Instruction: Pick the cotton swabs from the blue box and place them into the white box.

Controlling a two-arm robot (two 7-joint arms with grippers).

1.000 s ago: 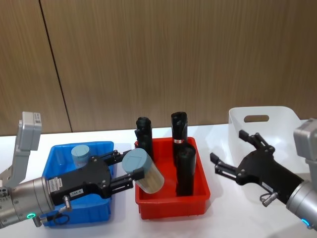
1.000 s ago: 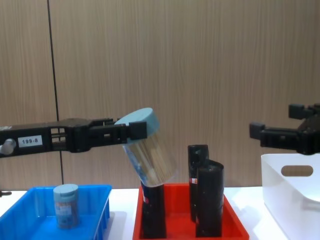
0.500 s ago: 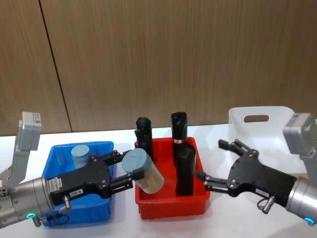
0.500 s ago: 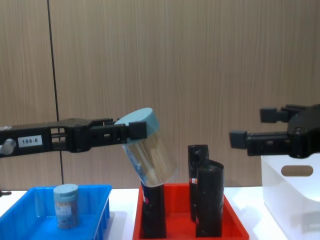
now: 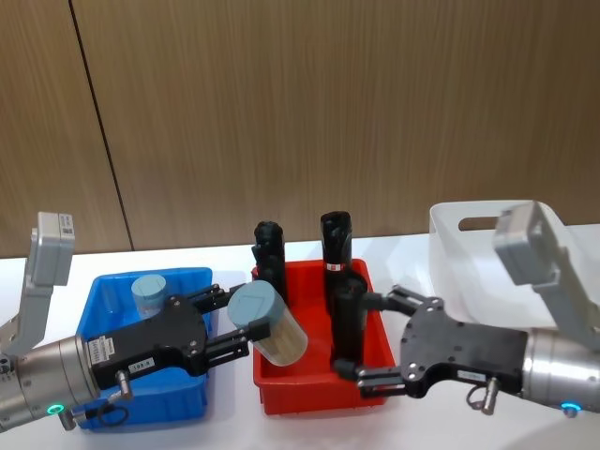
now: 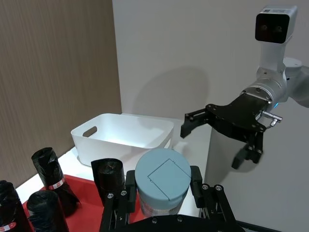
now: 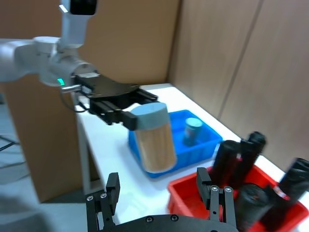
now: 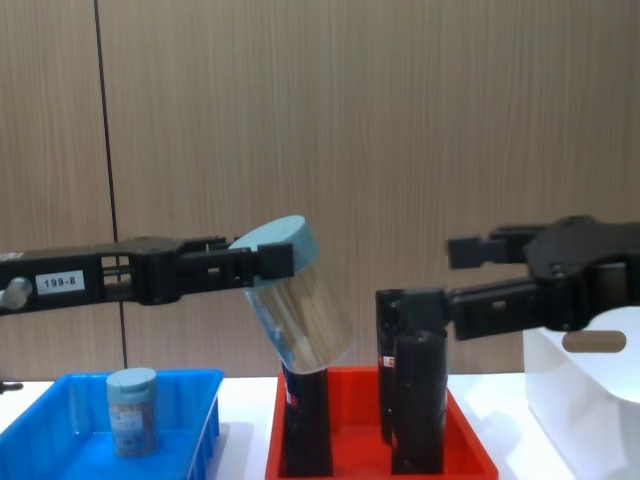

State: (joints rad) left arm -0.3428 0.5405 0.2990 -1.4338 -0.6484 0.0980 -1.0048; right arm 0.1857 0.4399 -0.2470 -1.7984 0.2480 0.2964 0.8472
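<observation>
Left claw (image 5: 246,314) is clamped on a cotton swab jar (image 5: 279,336), gripping it at the lid end. The jar is held in the air and tilted, with its pale grey-blue lid uppermost and turned toward the robot's left. Tan swab stems show through the clear wall. In the head view the jar hangs over the left wall of the red tray (image 5: 309,389), between that tray and the blue box (image 5: 192,398). In the chest view its lower end is just above the red tray.

A second cotton swab jar (image 5: 150,293) stands upright inside the blue box, near its far wall, and nothing is touching it.

Four black rolls (image 5: 349,314) stand upright in the red tray, which sits just beside the blue box on the white counter (image 5: 234,427).

Right claw (image 5: 361,333) is spread apart and holds nothing. It is raised over the right part of the red tray and points toward the held jar. In the chest view its lower finger overlaps the top of a black roll, and contact cannot be determined.

The white box (image 5: 469,220) stands at the right end of the counter, apart from the red tray. Its oval handle cutout faces the robot.
</observation>
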